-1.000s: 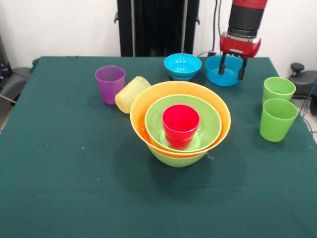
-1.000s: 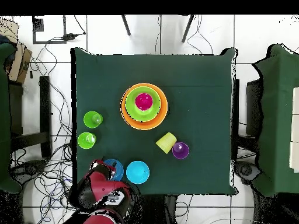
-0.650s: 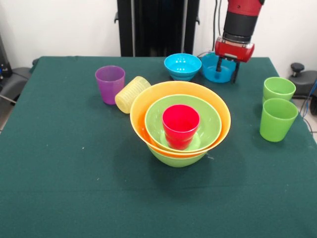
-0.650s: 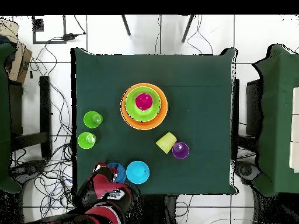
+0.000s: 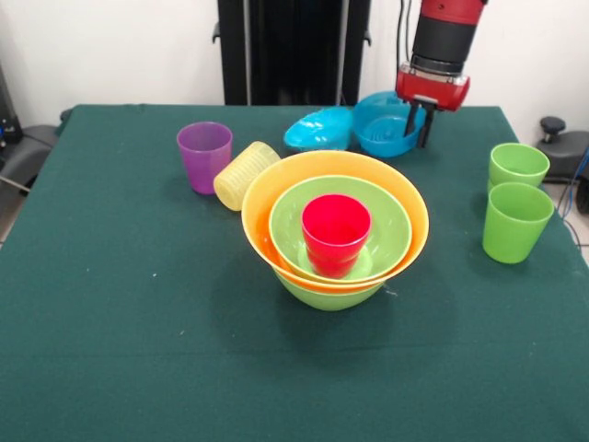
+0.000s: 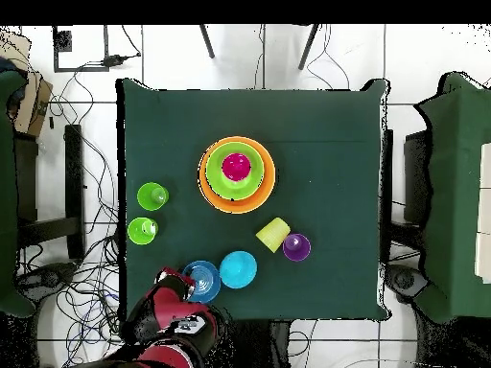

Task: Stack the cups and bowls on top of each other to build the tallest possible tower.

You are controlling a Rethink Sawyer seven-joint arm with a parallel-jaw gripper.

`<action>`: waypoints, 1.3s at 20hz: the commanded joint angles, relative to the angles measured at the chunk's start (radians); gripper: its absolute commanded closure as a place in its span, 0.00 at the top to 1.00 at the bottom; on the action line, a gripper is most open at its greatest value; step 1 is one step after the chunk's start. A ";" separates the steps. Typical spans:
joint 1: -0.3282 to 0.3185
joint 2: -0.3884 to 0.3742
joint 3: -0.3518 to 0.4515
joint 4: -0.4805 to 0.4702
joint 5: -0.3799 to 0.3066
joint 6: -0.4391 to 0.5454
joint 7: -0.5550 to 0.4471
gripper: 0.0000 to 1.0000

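While pincer point(image 5: 416, 127) grips tilted blue bowl point(image 5: 385, 123), second blue bowl point(image 5: 318, 129) tips alongside, touching; yellow cup point(image 5: 244, 174) lies near.

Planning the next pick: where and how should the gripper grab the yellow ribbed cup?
The yellow ribbed cup lies tipped on its side beside the purple cup, so its rim is not offered upward. Probably best to come from above and pinch across its ribbed wall, closing along the side away from the purple cup and the tower.
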 commanded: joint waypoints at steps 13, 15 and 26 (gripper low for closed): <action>-0.283 -0.368 0.149 0.060 -0.156 0.403 0.005 0.00; -0.314 -0.397 0.153 0.051 -0.165 0.462 -0.014 0.00; -0.389 -0.460 0.160 -0.127 -0.189 0.766 -0.096 0.00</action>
